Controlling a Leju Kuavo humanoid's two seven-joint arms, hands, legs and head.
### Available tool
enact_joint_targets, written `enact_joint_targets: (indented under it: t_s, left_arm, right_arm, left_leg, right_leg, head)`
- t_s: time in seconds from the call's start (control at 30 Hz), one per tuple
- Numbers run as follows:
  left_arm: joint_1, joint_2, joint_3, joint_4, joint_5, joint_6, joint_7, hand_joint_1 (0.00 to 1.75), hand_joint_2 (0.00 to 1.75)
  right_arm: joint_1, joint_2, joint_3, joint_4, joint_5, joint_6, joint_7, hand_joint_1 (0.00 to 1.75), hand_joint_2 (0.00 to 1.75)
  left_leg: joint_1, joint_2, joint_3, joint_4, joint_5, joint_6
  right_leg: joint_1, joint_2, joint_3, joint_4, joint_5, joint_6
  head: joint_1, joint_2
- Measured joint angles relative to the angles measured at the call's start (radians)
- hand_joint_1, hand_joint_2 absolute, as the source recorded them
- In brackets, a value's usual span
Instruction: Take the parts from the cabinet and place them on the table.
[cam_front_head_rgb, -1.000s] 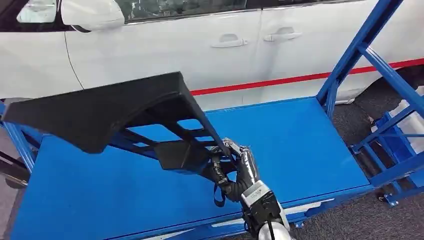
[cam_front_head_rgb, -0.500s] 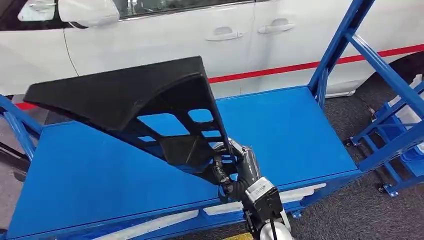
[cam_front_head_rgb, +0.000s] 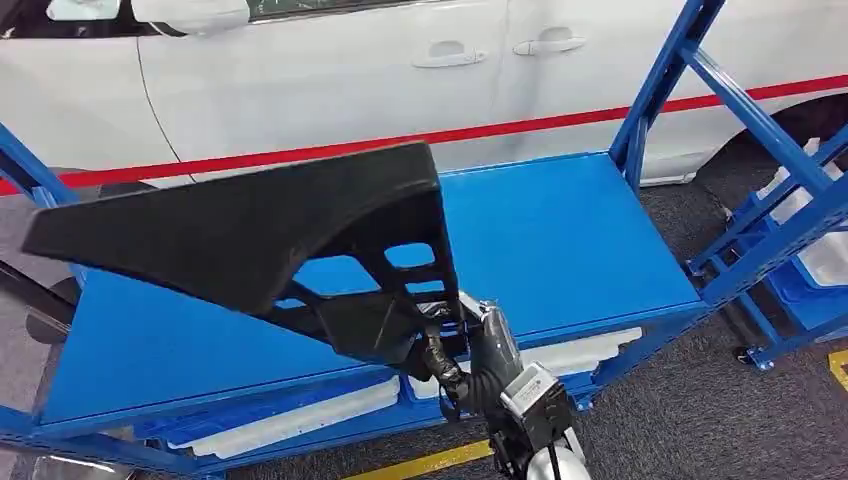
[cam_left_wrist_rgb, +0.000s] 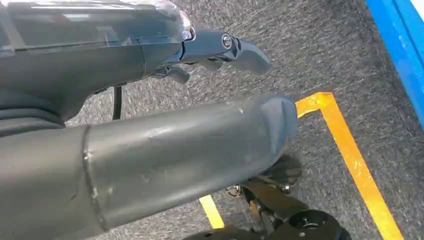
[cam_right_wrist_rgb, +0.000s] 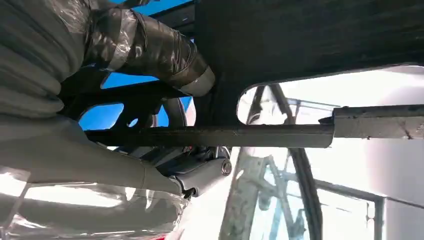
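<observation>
A large black plastic trim part (cam_front_head_rgb: 230, 230), a long wedge with cut-out windows, hangs in the air over the blue table (cam_front_head_rgb: 560, 220). My right hand (cam_front_head_rgb: 480, 345) grips its lower ribbed end near the table's front edge. The narrow end points to the left. Close up in the right wrist view, the thumb (cam_right_wrist_rgb: 150, 50) presses against the black part (cam_right_wrist_rgb: 300, 40) and a bar of it crosses the hand. My left hand (cam_left_wrist_rgb: 150, 125) hangs over grey carpet, fingers apart, holding nothing.
A white car (cam_front_head_rgb: 350, 80) stands close behind the table. Blue rack posts (cam_front_head_rgb: 740, 110) rise at the right, with blue shelves holding white trays (cam_front_head_rgb: 820, 250) beyond. White trays (cam_front_head_rgb: 290, 420) lie under the tabletop. A yellow floor line (cam_front_head_rgb: 430, 462) runs in front.
The whole picture has shifted, so the camera has moved: the table's front edge and the floor now show. The part stays in my right hand, its narrow end swung slightly.
</observation>
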Motion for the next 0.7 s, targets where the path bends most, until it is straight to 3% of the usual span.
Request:
enact_joint_targets:
  t_s: [0.03, 0.07, 0.13, 0.17, 0.2, 0.23, 0.27, 0.3, 0.33, 0.37, 0.4, 0.43, 0.5, 0.53, 0.57, 0.6, 0.67, 0.7]
  left_arm:
    - [0.000, -0.001, 0.000, -0.002, 0.000, 0.000, 0.000, 0.00, 0.00]
    - [0.000, -0.002, 0.002, -0.004, 0.000, 0.000, 0.000, 0.00, 0.00]
    - [0.000, -0.002, 0.004, -0.005, -0.001, 0.000, -0.002, 0.00, 0.00]
    - [0.001, -0.002, 0.004, -0.008, -0.004, 0.000, -0.003, 0.00, 0.00]
    - [0.003, -0.002, 0.006, -0.011, -0.006, 0.000, -0.003, 0.00, 0.00]
    - [0.004, -0.002, 0.008, -0.011, -0.006, 0.000, -0.003, 0.00, 0.00]
    - [0.005, -0.003, 0.010, -0.011, -0.006, 0.000, -0.004, 0.00, 0.00]
    - [0.005, -0.005, 0.012, -0.011, -0.006, 0.000, -0.004, 0.00, 0.00]
    - [0.005, -0.006, 0.013, -0.011, -0.007, -0.001, -0.004, 0.00, 0.00]
    - [0.005, -0.007, 0.014, -0.012, -0.007, -0.001, -0.005, 0.00, 0.00]
    - [0.005, -0.008, 0.016, -0.015, -0.007, -0.001, -0.005, 0.00, 0.00]
    - [0.005, -0.009, 0.018, -0.019, -0.007, -0.001, -0.005, 0.00, 0.00]
    - [0.006, -0.011, 0.021, -0.023, -0.007, -0.001, -0.006, 0.00, 0.00]
    - [0.004, -0.012, 0.021, -0.028, -0.008, -0.002, -0.008, 0.00, 0.00]
    - [0.003, -0.014, 0.022, -0.038, -0.009, -0.005, -0.012, 0.00, 0.00]
    - [0.000, -0.018, 0.022, -0.039, -0.009, -0.005, -0.013, 0.00, 0.00]
    - [0.003, -0.021, 0.025, -0.044, -0.010, -0.006, -0.013, 0.00, 0.00]
    - [0.006, -0.024, 0.025, -0.045, -0.009, -0.007, -0.014, 0.00, 0.00]
  right_arm:
    - [-0.001, 0.000, 0.000, -0.005, 0.000, 0.001, -0.003, 1.75, 1.75]
    - [0.003, -0.001, 0.000, -0.010, 0.000, 0.002, -0.007, 1.75, 1.75]
    - [0.007, -0.004, 0.000, -0.016, 0.000, 0.002, -0.016, 1.75, 1.75]
    - [0.011, -0.006, 0.000, -0.021, 0.000, 0.011, -0.026, 1.75, 1.75]
    - [0.013, -0.007, 0.000, -0.024, 0.000, 0.018, -0.037, 1.75, 1.75]
    - [0.016, -0.008, 0.000, -0.028, 0.000, 0.021, -0.049, 1.75, 1.75]
    - [0.022, -0.008, 0.000, -0.031, 0.000, 0.026, -0.058, 1.75, 1.75]
    - [0.030, -0.009, -0.001, -0.037, 0.000, 0.030, -0.067, 1.75, 1.75]
    - [0.037, -0.011, -0.003, -0.041, 0.000, 0.031, -0.072, 1.75, 1.75]
    - [0.048, -0.013, -0.005, -0.045, 0.002, 0.031, -0.077, 1.75, 1.75]
    - [0.060, -0.015, -0.008, -0.049, 0.004, 0.031, -0.087, 1.75, 1.75]
    - [0.070, -0.017, -0.010, -0.054, 0.005, 0.031, -0.095, 1.75, 1.75]
    - [0.087, -0.020, -0.015, -0.064, 0.008, 0.034, -0.109, 1.75, 1.75]
    - [0.096, -0.021, -0.018, -0.071, 0.007, 0.037, -0.115, 1.75, 1.75]
    - [0.106, -0.022, -0.025, -0.081, 0.007, 0.044, -0.124, 1.75, 1.75]
    - [0.113, -0.023, -0.030, -0.086, 0.005, 0.050, -0.127, 1.75, 1.75]
    - [0.122, -0.023, -0.037, -0.090, 0.002, 0.053, -0.131, 1.75, 1.75]
    - [0.128, -0.023, -0.040, -0.094, 0.002, 0.053, -0.133, 1.75, 1.75]
  left_leg:
    - [-0.003, -0.001, -0.009, 0.008, 0.003, -0.006]
    - [-0.004, -0.002, -0.010, 0.009, 0.008, -0.012]
    - [-0.004, -0.002, -0.010, 0.006, 0.023, -0.026]
    - [-0.001, -0.003, -0.012, 0.003, 0.031, -0.034]
    - [0.002, -0.005, -0.020, 0.006, 0.030, -0.039]
    - [0.004, -0.005, -0.033, 0.027, -0.013, -0.043]
    - [0.004, -0.005, -0.048, 0.074, -0.075, -0.045]
    - [0.005, -0.005, -0.067, 0.147, -0.138, -0.049]
    - [0.005, -0.005, -0.082, 0.221, -0.185, -0.051]
    - [0.004, -0.005, -0.090, 0.285, -0.205, -0.050]
    - [0.004, -0.005, -0.081, 0.313, -0.189, -0.048]
    - [0.003, -0.005, -0.056, 0.302, -0.155, -0.043]
    - [-0.005, -0.005, 0.050, 0.173, -0.088, -0.026]
    - [-0.011, -0.006, 0.122, 0.075, -0.093, -0.011]
    - [-0.017, -0.004, 0.181, -0.017, -0.129, 0.000]
    - [-0.017, -0.004, 0.191, -0.051, -0.139, -0.007]
    - [-0.021, -0.004, 0.184, -0.049, -0.131, 0.000]
    - [-0.017, -0.004, 0.180, -0.059, -0.117, 0.004]
  right_leg:
    - [0.001, 0.002, 0.046, -0.080, -0.032, -0.003]
    - [0.011, 0.004, 0.050, -0.087, -0.027, -0.012]
    - [0.012, 0.005, 0.041, -0.089, -0.020, -0.023]
    - [0.016, 0.005, 0.036, -0.089, -0.013, -0.033]
    - [0.009, 0.001, 0.026, -0.097, 0.001, -0.046]
    - [0.009, -0.002, 0.013, -0.096, 0.013, -0.055]
    - [0.009, -0.002, -0.001, -0.096, 0.023, -0.062]
    - [0.011, -0.002, -0.015, -0.096, 0.034, -0.064]
    - [0.015, -0.003, -0.029, -0.094, 0.044, -0.065]
    - [0.018, -0.005, -0.045, -0.092, 0.054, -0.066]
    - [0.022, -0.006, -0.061, -0.089, 0.063, -0.066]
    - [0.025, -0.007, -0.075, -0.085, 0.071, -0.066]
    - [0.031, -0.006, -0.098, -0.080, 0.086, -0.066]
    - [0.031, -0.006, -0.103, -0.078, 0.095, -0.065]
    - [0.038, -0.006, -0.107, -0.076, 0.098, -0.061]
    - [0.035, -0.009, -0.108, -0.075, 0.105, -0.055]
    - [0.028, -0.010, -0.107, -0.081, 0.121, -0.043]
    - [0.033, -0.009, -0.109, -0.082, 0.128, -0.035]
  head:
    - [0.000, 0.000]
    - [-0.002, 0.000]
    - [-0.002, 0.000]
    - [-0.001, 0.000]
    - [-0.001, 0.000]
    - [-0.002, 0.000]
    - [-0.001, 0.000]
    - [-0.002, 0.000]
    - [-0.001, 0.000]
    - [-0.002, 0.000]
    - [-0.002, 0.000]
    - [-0.001, 0.000]
    - [-0.002, 0.000]
    - [-0.002, 0.000]
    - [-0.001, 0.000]
    - [-0.001, 0.000]
    - [-0.001, 0.000]
    - [-0.001, 0.000]
